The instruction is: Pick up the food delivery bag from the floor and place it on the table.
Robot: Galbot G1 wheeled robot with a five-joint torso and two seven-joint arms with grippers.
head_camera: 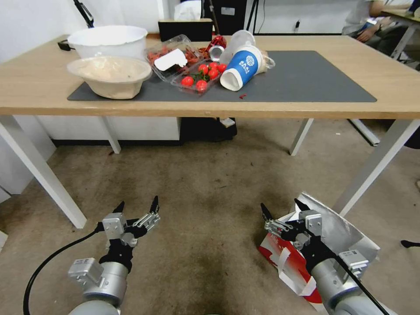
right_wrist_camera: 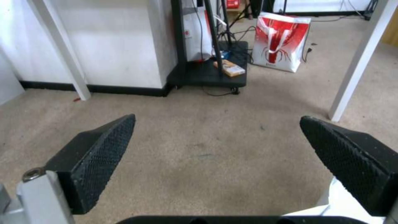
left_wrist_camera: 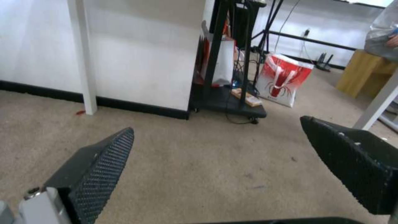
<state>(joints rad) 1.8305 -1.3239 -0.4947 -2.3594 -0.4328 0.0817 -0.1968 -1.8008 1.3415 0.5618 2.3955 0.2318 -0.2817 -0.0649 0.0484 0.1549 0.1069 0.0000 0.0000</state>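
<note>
The food delivery bag (head_camera: 337,238) sits on the floor (head_camera: 205,192) at the robot's right, near the table's front right leg; its white side with red base and a white strap handle faces the robot, and the silver foil lining shows at its open top; the right arm crosses in front of it.

The right gripper (head_camera: 280,209) hangs well above the floor, over the bag's far left edge, not touching it as far as can be seen; its two black fingers are spread wide with nothing between them; the right wrist view confirms this, both textured pads apart over bare carpet.

The left gripper (head_camera: 136,205) hangs at a similar height on the robot's left, well apart from the bag; its fingers are likewise spread and hold nothing; the left wrist view shows the same gap over carpet.

The table (head_camera: 35,83) stands ahead, light wood on white legs, carrying a dark grey mat (head_camera: 315,78); on the mat's left half lie a white bowl (head_camera: 109,40), a beige bowl (head_camera: 110,75), a clear tray of tomatoes (head_camera: 199,76) and a blue-and-white paper cup (head_camera: 239,66) tipped on its side; the mat's right half is bare.

Both wrist views show a second red-and-white bag (right_wrist_camera: 282,42) standing far off beyond the table, beside a black wheeled stand (right_wrist_camera: 207,70).
</note>
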